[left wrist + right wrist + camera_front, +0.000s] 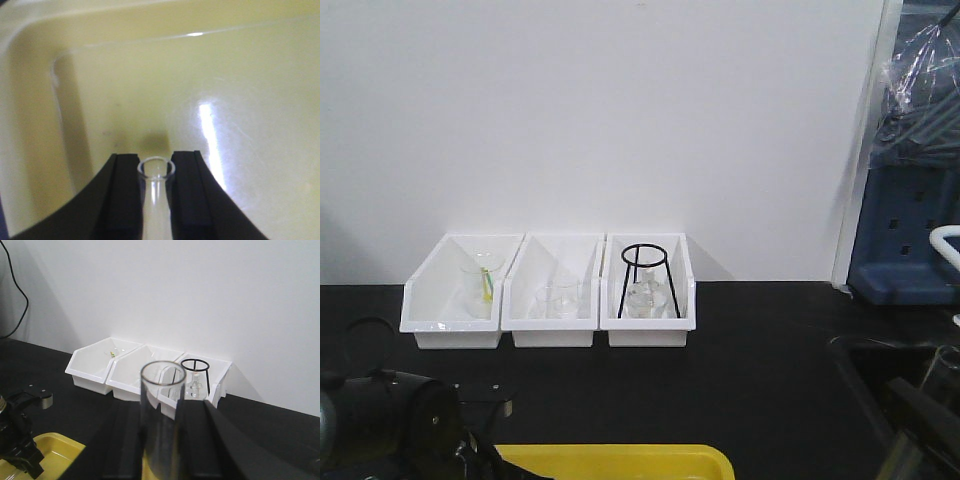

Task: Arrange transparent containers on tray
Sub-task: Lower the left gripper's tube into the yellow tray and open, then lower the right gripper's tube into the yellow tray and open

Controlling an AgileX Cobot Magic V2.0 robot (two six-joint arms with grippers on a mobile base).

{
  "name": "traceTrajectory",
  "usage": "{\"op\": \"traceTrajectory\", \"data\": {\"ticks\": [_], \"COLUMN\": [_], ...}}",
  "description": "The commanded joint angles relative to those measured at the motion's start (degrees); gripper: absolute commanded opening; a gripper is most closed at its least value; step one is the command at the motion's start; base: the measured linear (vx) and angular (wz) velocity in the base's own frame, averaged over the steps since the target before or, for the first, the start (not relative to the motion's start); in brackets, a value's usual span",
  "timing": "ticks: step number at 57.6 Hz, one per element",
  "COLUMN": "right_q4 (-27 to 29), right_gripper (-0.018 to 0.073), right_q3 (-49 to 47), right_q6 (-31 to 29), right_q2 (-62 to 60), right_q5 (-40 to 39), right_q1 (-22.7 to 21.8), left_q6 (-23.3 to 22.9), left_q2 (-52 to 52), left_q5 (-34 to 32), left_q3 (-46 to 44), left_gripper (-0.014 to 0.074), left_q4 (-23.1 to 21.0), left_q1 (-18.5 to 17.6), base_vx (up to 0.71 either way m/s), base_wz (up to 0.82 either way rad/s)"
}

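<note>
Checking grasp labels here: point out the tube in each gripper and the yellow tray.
Left tube (156, 200): left wrist view, on its glass body below the rim.
Right tube (162, 420): right wrist view, on its glass wall below the rim.
Tray (25, 100): left wrist view, on its left wall.

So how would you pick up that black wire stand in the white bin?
Probably by its top ring, coming straight down from above. The black wire stand stands upright in the right-hand white bin, whose walls crowd its legs, while the ring sits clear on top.
</note>
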Motion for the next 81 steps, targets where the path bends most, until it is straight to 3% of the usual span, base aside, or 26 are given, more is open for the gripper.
{"op": "traceTrajectory", "data": {"ticks": [1, 16, 29, 37, 52, 70, 81], "right_q4": [0.4, 0.4, 0.4, 0.4, 0.4, 1.1, 3.7], "right_gripper": [-0.0011, -0.0011, -0.0011, -0.0011, -0.0011, -0.0011, -0.0011], "right_q3": [-1.7, -1.7, -1.7, -1.7, -1.7, -1.7, -3.4], "right_q6": [-0.1, -0.1, -0.1, -0.1, -0.1, 0.2, 7.2], "right_q2": [0.1, 0.1, 0.1, 0.1, 0.1, 0.6, 5.3], "right_q5": [-0.2, -0.2, -0.4, -1.1, -1.3, -1.2, -0.8], "right_q1": [-0.1, -0.1, -0.1, -0.1, -0.1, -0.1, -0.1], "left_q6": [-0.5, -1.9, -2.8, -3.1, -3.0, -1.2, 1.6], "left_q2": [-1.9, -0.7, 0.6, 0.8, -0.5, -9.6, -17.7], "left_q5": [-2.7, -3.9, -4.1, -4.3, -4.5, -2.8, -2.6], "left_q3": [-1.8, -1.7, -1.6, -1.6, -2.1, -9.9, -15.6], "left_gripper": [0.0013, 0.0133, 0.0305, 0.0367, 0.0376, 0.0376, 0.0376], "left_q4": [0.3, 3.9, 4.0, 4.0, 4.4, 5.9, 5.8], "left_q1": [-0.1, -0.1, -0.1, -0.1, -0.1, -0.1, -0.3], "base_vx": [0.00, 0.00, 0.00, 0.00, 0.00, 0.00, 0.00], "base_wz": [0.00, 0.00, 0.00, 0.00, 0.00, 0.00, 0.00]}}
